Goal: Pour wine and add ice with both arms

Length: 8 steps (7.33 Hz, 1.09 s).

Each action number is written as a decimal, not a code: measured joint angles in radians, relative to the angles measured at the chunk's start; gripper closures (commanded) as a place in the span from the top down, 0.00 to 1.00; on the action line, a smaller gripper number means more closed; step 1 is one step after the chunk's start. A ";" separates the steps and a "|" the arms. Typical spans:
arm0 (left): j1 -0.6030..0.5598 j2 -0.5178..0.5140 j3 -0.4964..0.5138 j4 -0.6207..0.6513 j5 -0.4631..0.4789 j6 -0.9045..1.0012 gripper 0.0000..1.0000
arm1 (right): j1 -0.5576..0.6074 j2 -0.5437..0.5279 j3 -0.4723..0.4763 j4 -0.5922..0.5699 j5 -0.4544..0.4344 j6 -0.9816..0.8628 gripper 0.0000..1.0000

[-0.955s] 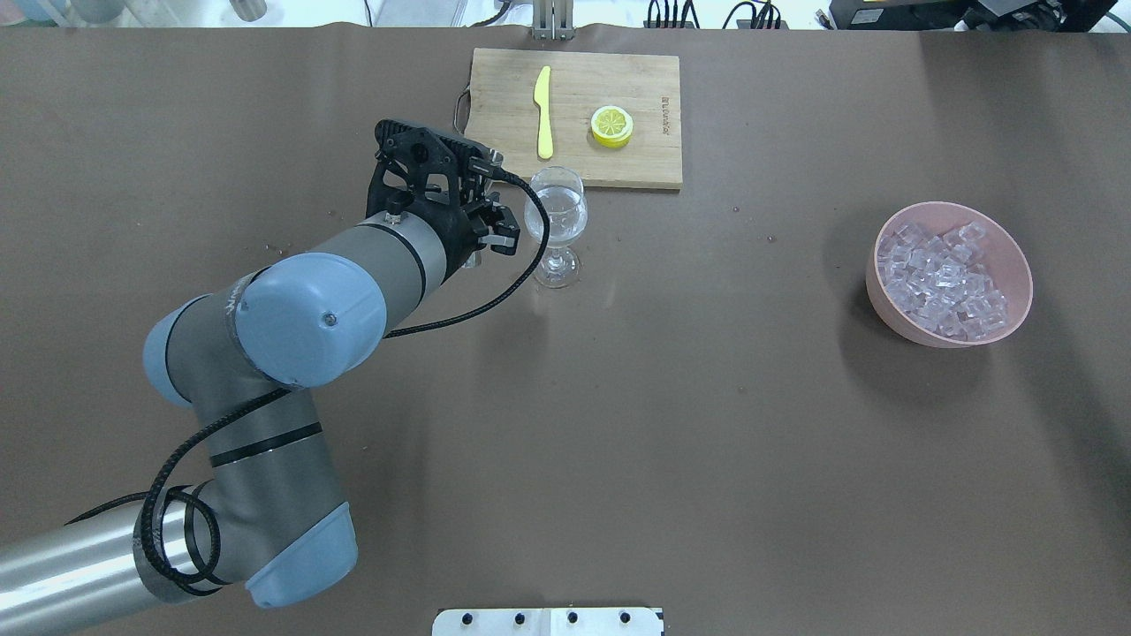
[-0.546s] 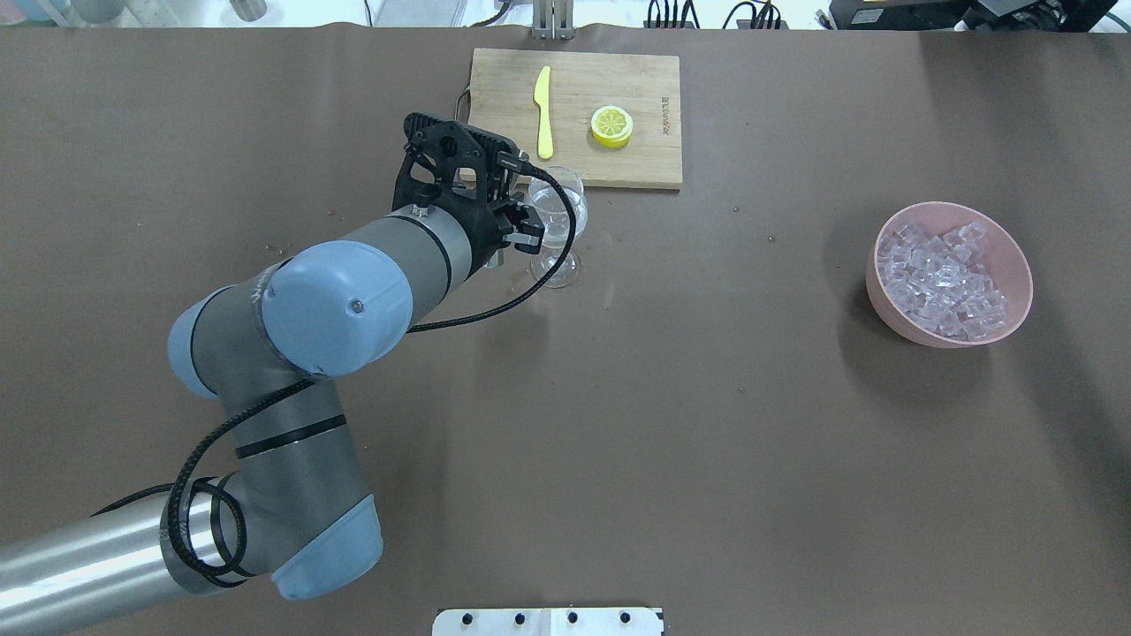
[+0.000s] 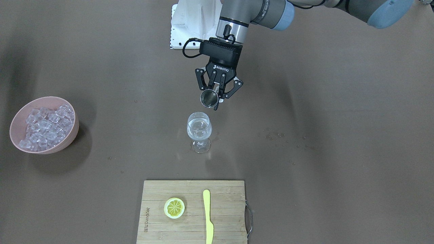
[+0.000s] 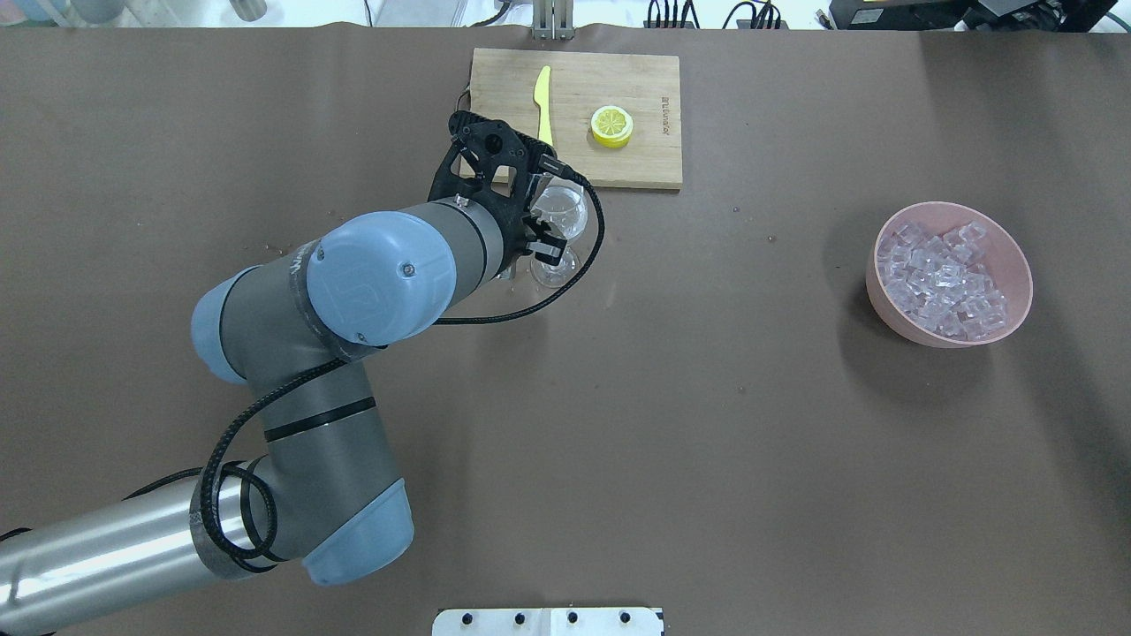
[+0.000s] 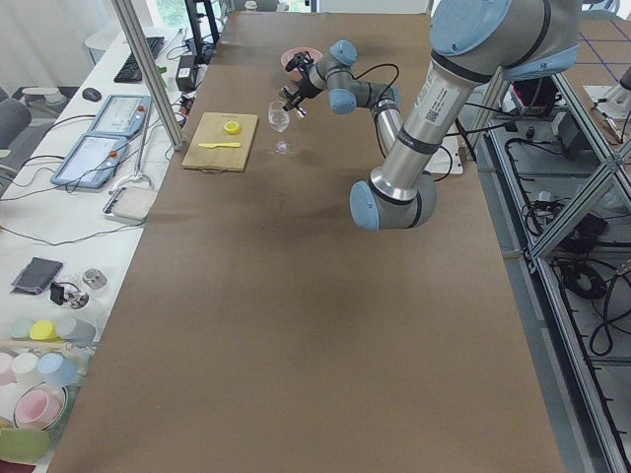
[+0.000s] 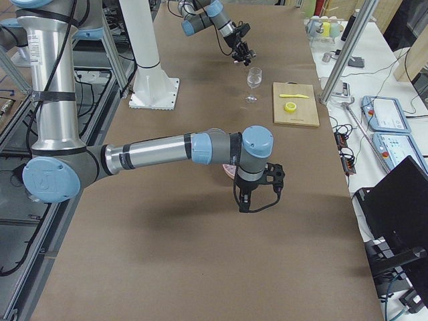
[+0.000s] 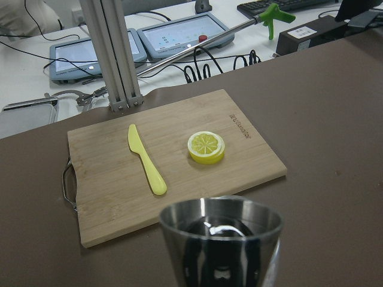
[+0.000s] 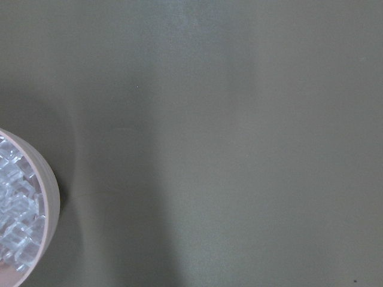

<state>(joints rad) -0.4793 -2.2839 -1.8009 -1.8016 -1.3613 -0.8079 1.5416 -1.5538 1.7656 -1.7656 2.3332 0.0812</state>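
We log the left end effector [image 3: 217, 99] clamped on a small steel cup [image 3: 209, 98], tipped near a clear stemmed wine glass [image 3: 199, 133] on the brown bench [image 3: 322, 162]. The glass is partly filled with clear wine [image 3: 199, 127]. A round pink bowl [image 3: 74, 130] is heaped with ice cubes [image 3: 45, 127]. Right end effector [image 6: 259, 190]: empty; we cannot tell whether it is open or closed.
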 measured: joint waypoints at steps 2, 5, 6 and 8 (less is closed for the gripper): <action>-0.007 -0.017 -0.001 0.067 -0.035 0.011 0.00 | 0.000 0.000 0.000 0.000 0.000 0.000 1.00; -0.022 -0.083 0.000 0.199 -0.052 0.079 0.00 | 0.000 0.000 -0.001 0.000 0.000 0.000 1.00; -0.026 -0.090 0.003 0.214 -0.053 0.088 0.00 | 0.000 0.000 -0.002 0.000 0.000 0.000 1.00; -0.033 -0.107 0.004 0.264 -0.053 0.111 0.00 | 0.000 0.000 -0.004 0.000 0.000 0.000 1.00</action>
<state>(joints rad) -0.5124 -2.3909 -1.7965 -1.5380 -1.4147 -0.6972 1.5416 -1.5539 1.7616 -1.7656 2.3332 0.0807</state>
